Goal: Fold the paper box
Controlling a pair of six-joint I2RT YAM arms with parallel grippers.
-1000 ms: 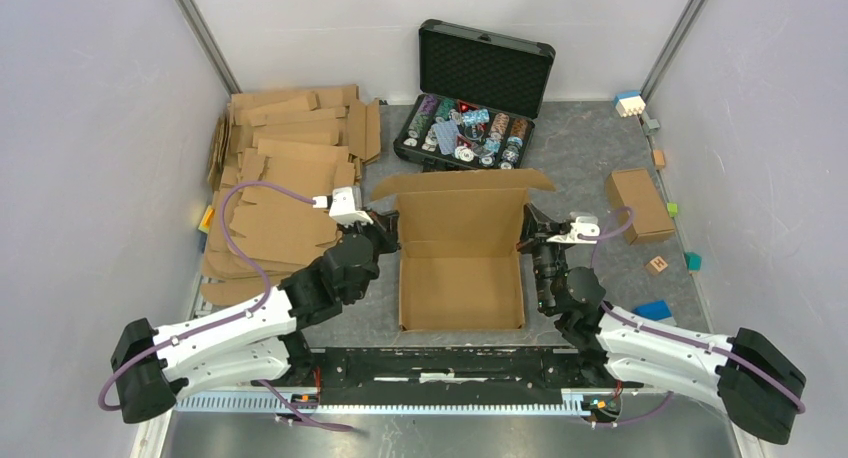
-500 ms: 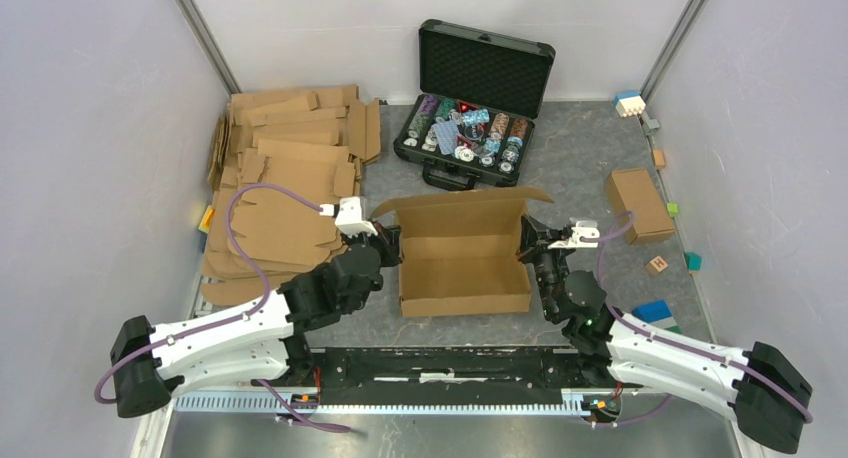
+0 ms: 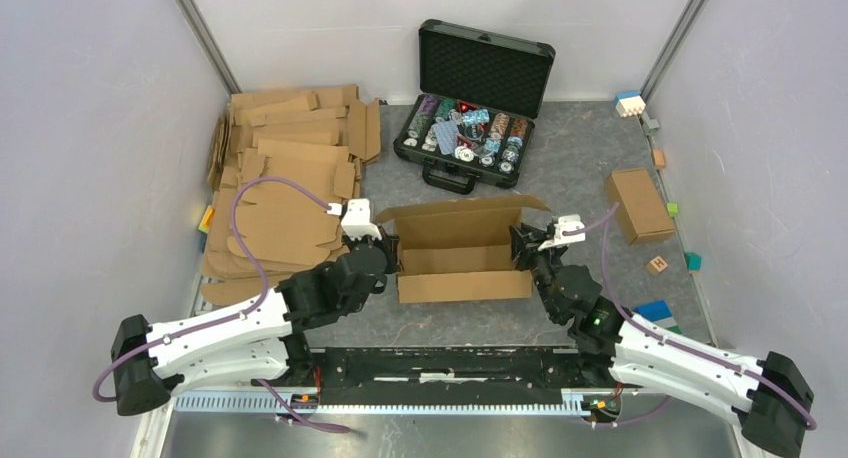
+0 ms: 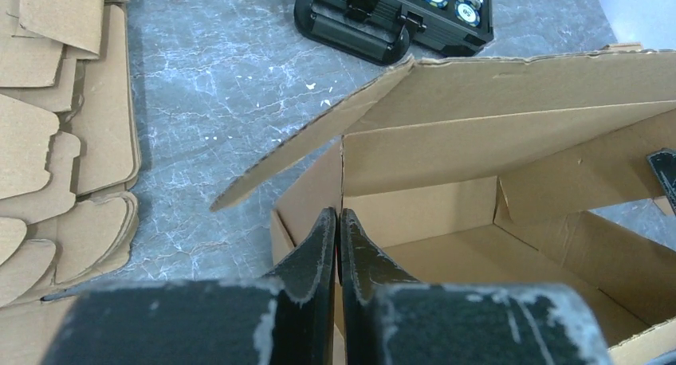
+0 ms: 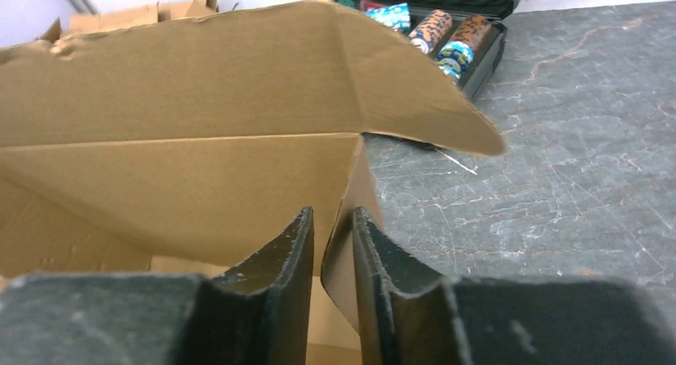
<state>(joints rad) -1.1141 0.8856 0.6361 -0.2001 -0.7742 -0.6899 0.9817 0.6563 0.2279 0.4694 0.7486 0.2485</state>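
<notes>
Paper box (image 3: 462, 263): left tool (image 4: 338, 220) pinching, right tool (image 5: 333, 221) ajar.

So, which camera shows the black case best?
The top external view: the whole black case, lid open. The left wrist view shows only its handle side; the right wrist view, one corner behind the paper box.

The paper box (image 3: 462, 258) has tilted. Its near panel, hidden from above a second ago, now shows, and its near edge is closer to the black case (image 3: 470, 128). Its far flap sits farther from the case. The left gripper (image 3: 388, 250) and right gripper (image 3: 519, 246) have drawn back from the case. The right gripper's jaws have parted slightly around the box's side wall.
</notes>
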